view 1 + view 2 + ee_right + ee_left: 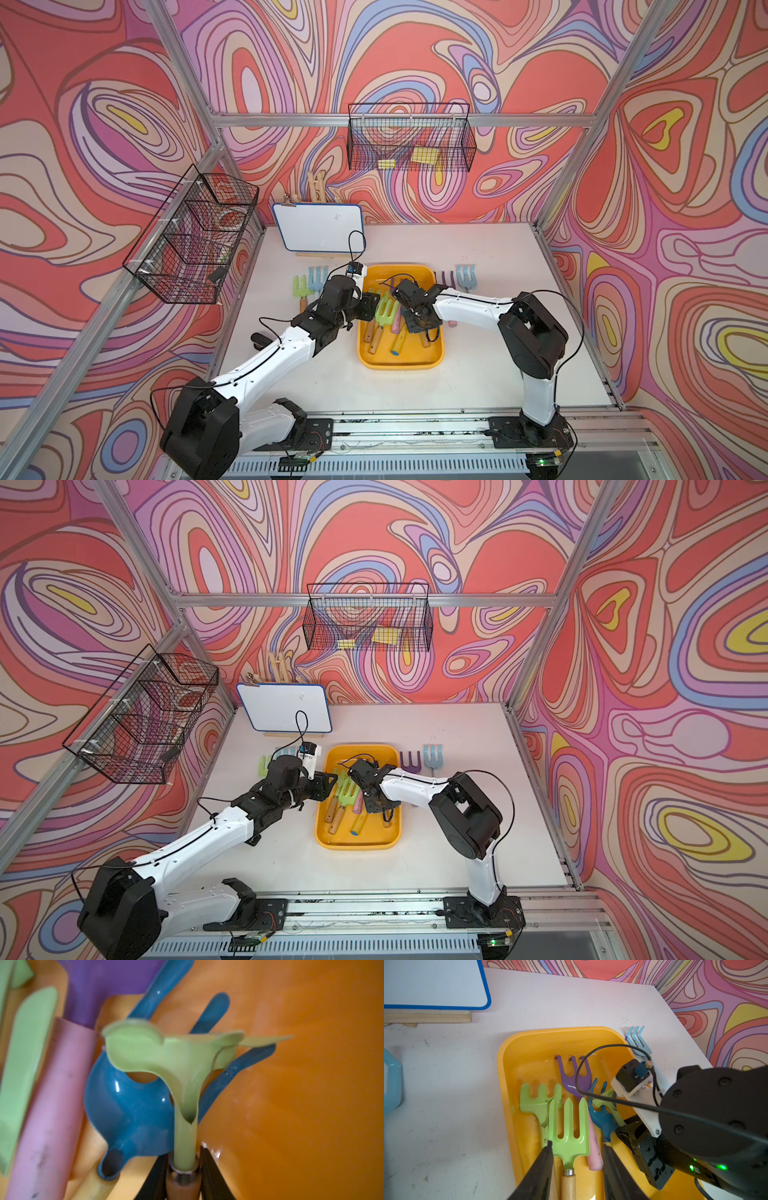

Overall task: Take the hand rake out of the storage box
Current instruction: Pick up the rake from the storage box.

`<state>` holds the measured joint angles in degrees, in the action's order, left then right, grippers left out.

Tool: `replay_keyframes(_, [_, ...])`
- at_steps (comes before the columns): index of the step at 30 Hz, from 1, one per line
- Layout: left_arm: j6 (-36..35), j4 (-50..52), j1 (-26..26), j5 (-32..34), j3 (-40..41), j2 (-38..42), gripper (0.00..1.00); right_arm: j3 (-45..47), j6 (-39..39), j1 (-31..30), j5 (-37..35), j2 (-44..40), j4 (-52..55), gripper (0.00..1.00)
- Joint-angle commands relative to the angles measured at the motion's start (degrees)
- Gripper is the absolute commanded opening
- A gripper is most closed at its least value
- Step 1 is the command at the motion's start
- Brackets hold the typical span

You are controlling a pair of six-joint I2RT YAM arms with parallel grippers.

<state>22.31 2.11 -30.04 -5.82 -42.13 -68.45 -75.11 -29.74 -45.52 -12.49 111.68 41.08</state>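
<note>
Right wrist | right end effector (184, 1153), over storage box (301, 1084), pinches hand rake (178, 1057)

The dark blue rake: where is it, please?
Wrist views: the dark blue rake lies in the storage box, beside the pink handle, under the pale green rake in the right gripper.

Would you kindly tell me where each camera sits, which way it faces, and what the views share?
Both top views: high above the arm bases, looking down at the table, the storage box, the left arm and right arm.
Left wrist: above the box's near end, facing along it; left fingers and the right arm show.
Right wrist: low inside the box, facing the pale green rake; right fingers grip its neck.
Shared: both wrist views show that rake over the teal rake.
</note>
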Motion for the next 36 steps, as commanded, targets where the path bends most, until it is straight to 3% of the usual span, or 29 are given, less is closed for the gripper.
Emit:
replay_keyframes(1, [-0.64,-0.48,-0.19,-0.04,0.15,1.17,0.44,-0.19,-0.46,-0.1,1.67,0.13,-1.68,0.25])
replay_keyframes(24, [-0.68,-0.53,-0.22,-0.1,0.43,1.61,0.44,2.82,-0.26,-0.14,-0.21,-19.19,-1.79,0.19])
replay_keyframes(36, [-0.53,-0.72,-0.2,-0.38,0.36,1.28,0.44,0.94,1.29,0.74,-9.68,-26.43,5.67,0.18])
